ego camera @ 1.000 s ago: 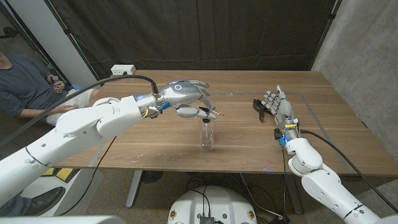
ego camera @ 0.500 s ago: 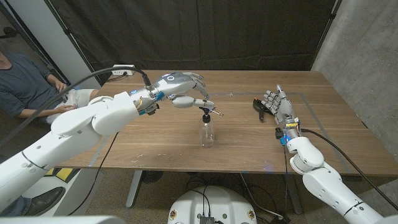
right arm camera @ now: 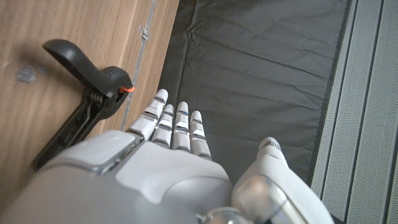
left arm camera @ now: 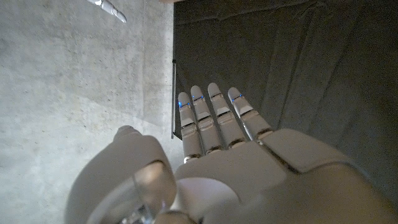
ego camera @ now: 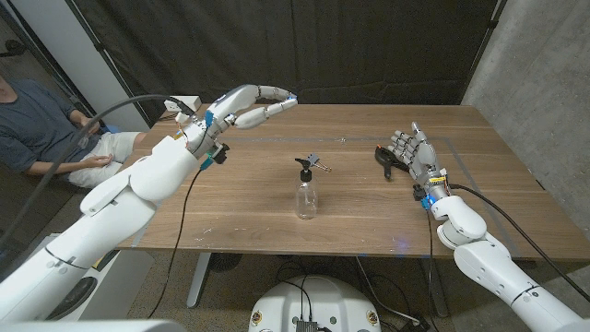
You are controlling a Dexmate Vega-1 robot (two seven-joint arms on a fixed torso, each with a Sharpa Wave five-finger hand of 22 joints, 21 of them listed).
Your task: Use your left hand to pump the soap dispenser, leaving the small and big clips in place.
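A clear soap dispenser [ego camera: 306, 192] with a black pump top stands upright at mid-table. On its pump nozzle sits the small clip [ego camera: 319, 163]. My left hand [ego camera: 251, 104] is raised high over the table's far left part, well away from the dispenser, fingers stretched out and holding nothing. In the left wrist view the same hand [left arm camera: 230, 143] shows straight fingers against the dark curtain. My right hand [ego camera: 411, 152] stands at the right with fingers up and apart, empty. The big black clip [ego camera: 383, 159] lies right beside it, seen close on the wood [right arm camera: 81, 93] past the right hand [right arm camera: 168, 162].
A person [ego camera: 37, 129] sits beyond the table's left end. A white power box [ego camera: 181, 103] sits at the table's back left edge. A black curtain hangs behind the table, and a concrete wall stands to the right.
My left hand has lifted off the dispenser's pump and swung up and back to the left, its fingers straightening. The dispenser and both clips stay where they were.
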